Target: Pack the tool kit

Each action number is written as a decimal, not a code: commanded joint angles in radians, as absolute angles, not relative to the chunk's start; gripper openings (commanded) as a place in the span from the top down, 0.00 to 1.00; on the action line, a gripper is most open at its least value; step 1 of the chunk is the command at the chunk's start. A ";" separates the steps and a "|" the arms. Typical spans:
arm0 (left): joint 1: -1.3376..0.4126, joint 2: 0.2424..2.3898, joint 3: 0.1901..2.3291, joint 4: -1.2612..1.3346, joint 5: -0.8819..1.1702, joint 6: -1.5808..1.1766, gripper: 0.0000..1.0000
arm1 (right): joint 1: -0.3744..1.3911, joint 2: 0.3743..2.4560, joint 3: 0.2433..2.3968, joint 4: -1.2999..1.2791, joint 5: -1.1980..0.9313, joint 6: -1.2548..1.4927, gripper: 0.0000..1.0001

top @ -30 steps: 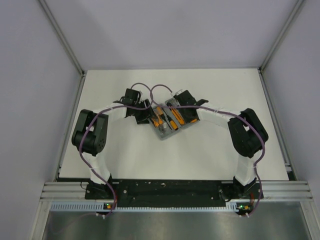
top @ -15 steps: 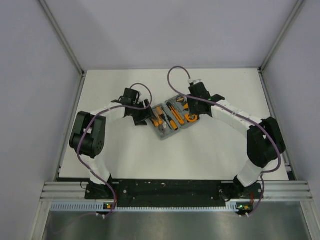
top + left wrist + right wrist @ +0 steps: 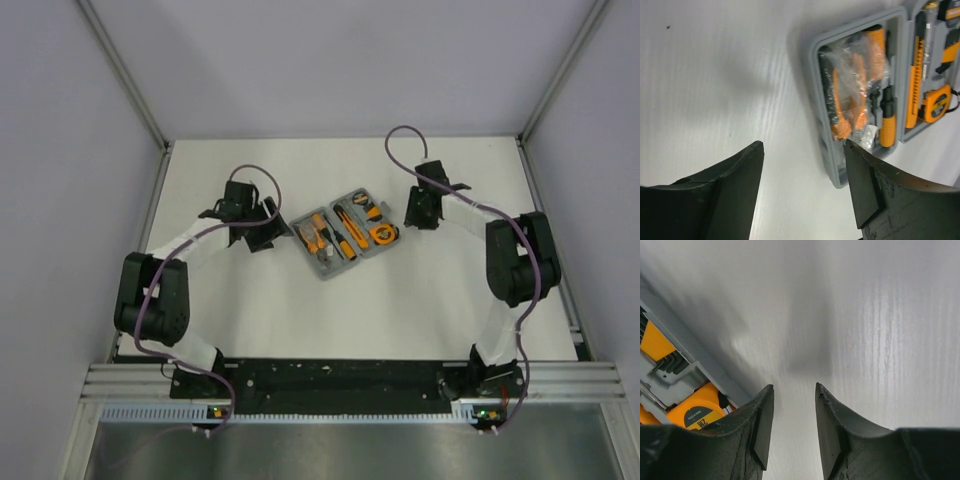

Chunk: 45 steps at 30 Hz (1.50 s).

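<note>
White table (image 3: 400, 300): grey case (image 3: 325, 268) lies open near centre, both halves flat, turned diagonal.

Left gripper (image 3: 268, 233) just left of case, not touching; fingers spread wide, nothing between them.

Right gripper (image 3: 413, 213) just right of case, apart from it; fingers parted by narrow gap, empty, above bare table.

Left half of case: orange-handled tool in clear bag (image 3: 845, 95), screwdriver (image 3: 887, 127) beside it.

Right half: tape measure (image 3: 695, 415) seated in slot by outer wall.
</note>
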State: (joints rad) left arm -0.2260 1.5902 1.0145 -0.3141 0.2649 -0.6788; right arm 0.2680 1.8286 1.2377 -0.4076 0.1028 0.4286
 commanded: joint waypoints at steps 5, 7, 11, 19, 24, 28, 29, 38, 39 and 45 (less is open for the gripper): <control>-0.216 1.620 0.950 -0.311 0.170 -0.718 0.32 | 0.311 1.888 1.305 -0.391 0.035 0.410 0.64; -0.216 1.637 0.956 -0.318 0.163 -0.713 0.32 | 0.334 1.891 1.301 -0.394 0.034 0.411 0.64; -0.216 1.684 0.969 -0.322 0.161 -0.707 0.33 | 0.393 1.887 1.290 -0.416 0.049 0.428 0.64; -0.216 1.767 1.017 -0.327 0.196 -0.683 0.35 | 0.495 1.836 1.215 -0.462 0.208 0.491 0.64; -0.215 1.773 1.034 -0.344 0.187 -0.670 0.36 | 0.526 1.821 1.224 -0.492 0.296 0.508 0.64; -0.209 1.750 1.045 -0.374 0.146 -0.663 0.36 | 0.526 1.746 1.246 -0.509 0.379 0.496 0.62; -0.204 1.744 1.048 -0.383 0.138 -0.664 0.36 | 0.528 1.723 1.250 -0.511 0.394 0.488 0.62; -0.173 1.619 1.046 -0.446 0.052 -0.666 0.35 | 0.572 1.574 1.220 -0.436 0.224 0.313 0.55; -0.167 1.596 1.046 -0.452 0.045 -0.667 0.35 | 0.598 1.557 1.207 -0.404 0.183 0.275 0.53; -0.106 1.467 1.046 -0.463 0.073 -0.655 0.31 | 0.774 1.514 1.117 -0.198 -0.029 0.114 0.41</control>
State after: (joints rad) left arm -0.1452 1.5745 1.0344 -0.4538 0.0734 -0.6773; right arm 0.6743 1.5467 1.1538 -0.3592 0.1654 0.2459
